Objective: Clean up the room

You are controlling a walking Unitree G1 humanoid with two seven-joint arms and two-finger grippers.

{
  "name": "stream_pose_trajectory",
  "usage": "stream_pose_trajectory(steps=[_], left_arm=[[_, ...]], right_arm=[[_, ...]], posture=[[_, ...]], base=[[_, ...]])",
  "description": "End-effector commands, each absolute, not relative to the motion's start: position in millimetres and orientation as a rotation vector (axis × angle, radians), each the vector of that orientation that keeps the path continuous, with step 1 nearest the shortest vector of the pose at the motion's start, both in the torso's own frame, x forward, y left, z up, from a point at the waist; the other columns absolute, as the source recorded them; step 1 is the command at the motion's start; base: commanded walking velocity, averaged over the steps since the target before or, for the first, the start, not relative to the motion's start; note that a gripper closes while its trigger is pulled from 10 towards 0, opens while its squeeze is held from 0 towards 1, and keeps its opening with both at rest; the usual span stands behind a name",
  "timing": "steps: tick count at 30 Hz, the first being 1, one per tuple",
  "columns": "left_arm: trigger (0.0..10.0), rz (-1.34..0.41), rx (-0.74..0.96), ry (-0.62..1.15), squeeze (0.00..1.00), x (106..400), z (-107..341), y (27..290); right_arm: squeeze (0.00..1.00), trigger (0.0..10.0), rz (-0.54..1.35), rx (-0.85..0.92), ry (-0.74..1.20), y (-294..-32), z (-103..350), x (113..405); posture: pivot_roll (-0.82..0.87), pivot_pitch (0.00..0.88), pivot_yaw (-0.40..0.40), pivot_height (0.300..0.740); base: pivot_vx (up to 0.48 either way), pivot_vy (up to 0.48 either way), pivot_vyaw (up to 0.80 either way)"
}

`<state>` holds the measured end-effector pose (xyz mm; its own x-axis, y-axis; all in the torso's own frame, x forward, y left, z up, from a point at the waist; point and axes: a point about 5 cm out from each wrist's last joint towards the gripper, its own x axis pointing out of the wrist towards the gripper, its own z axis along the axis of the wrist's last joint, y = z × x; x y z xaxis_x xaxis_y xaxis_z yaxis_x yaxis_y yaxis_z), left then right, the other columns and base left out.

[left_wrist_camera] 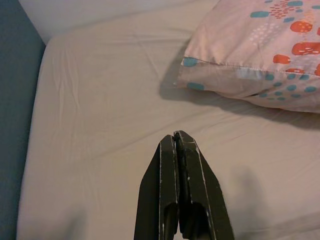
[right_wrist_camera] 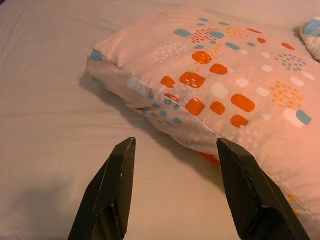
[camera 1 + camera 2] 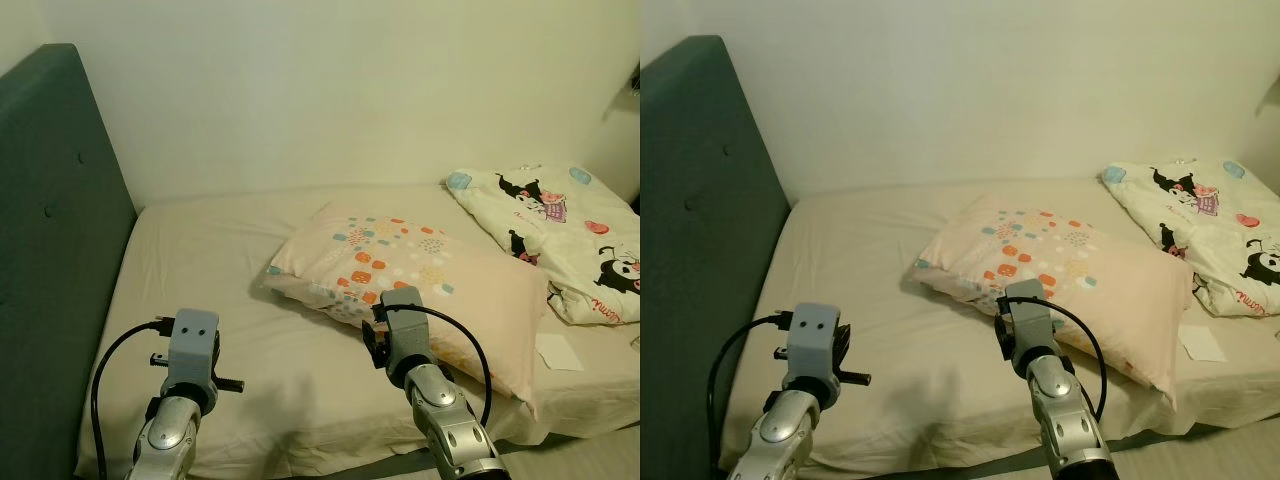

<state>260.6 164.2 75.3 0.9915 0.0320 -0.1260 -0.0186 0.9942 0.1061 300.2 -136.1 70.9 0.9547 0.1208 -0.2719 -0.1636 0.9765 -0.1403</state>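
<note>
A pink pillow (image 3: pixel 420 275) with orange and blue spots lies askew in the middle of the bed (image 3: pixel 200 260). A white cartoon-print duvet (image 3: pixel 570 230) is bunched at the bed's right side. My right gripper (image 2: pixel 175 145) is open, its fingers (image 2: pixel 117 170) hovering over the sheet just short of the pillow's (image 2: pixel 220 80) near edge. My left gripper (image 1: pixel 178 137) is shut with nothing in it, held over bare sheet to the left of the pillow's corner (image 1: pixel 200 75). Both wrists (image 3: pixel 190 350) show low in the eye views.
A dark teal padded headboard (image 3: pixel 50 250) stands along the bed's left side. A pale wall runs behind the bed. A small white paper (image 3: pixel 558 350) lies on the sheet near the right front edge. Bare sheet stretches left of the pillow.
</note>
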Motion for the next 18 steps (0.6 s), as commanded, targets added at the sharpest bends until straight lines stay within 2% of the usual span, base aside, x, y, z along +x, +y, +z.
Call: stream_pose_trajectory(steps=[1, 6, 18], left_arm=[[10.0, 0.024, 0.128, 0.153, 0.0, 258.6, 71.4, 165.1], [10.0, 0.014, 0.136, 0.143, 0.0, 259.3, 72.5, 163.6], [10.0, 0.006, 0.142, 0.146, 0.0, 260.5, 71.9, 160.5]], right_arm=[[0.0, 10.0, 0.145, -0.15, 0.277, -136.4, 68.4, 299.0], [0.0, 10.0, 0.147, -0.152, 0.277, -136.1, 68.4, 299.1], [0.0, 10.0, 0.158, -0.189, 0.266, -135.2, 69.9, 299.9]], posture=[[-0.04, 0.092, -0.074, 0.74], [-0.04, 0.092, -0.074, 0.74], [-0.05, 0.079, -0.073, 0.74]], base=[[0.0, 0.0, 0.0], [0.0, 0.0, 0.0], [0.0, -0.389, 0.0]])
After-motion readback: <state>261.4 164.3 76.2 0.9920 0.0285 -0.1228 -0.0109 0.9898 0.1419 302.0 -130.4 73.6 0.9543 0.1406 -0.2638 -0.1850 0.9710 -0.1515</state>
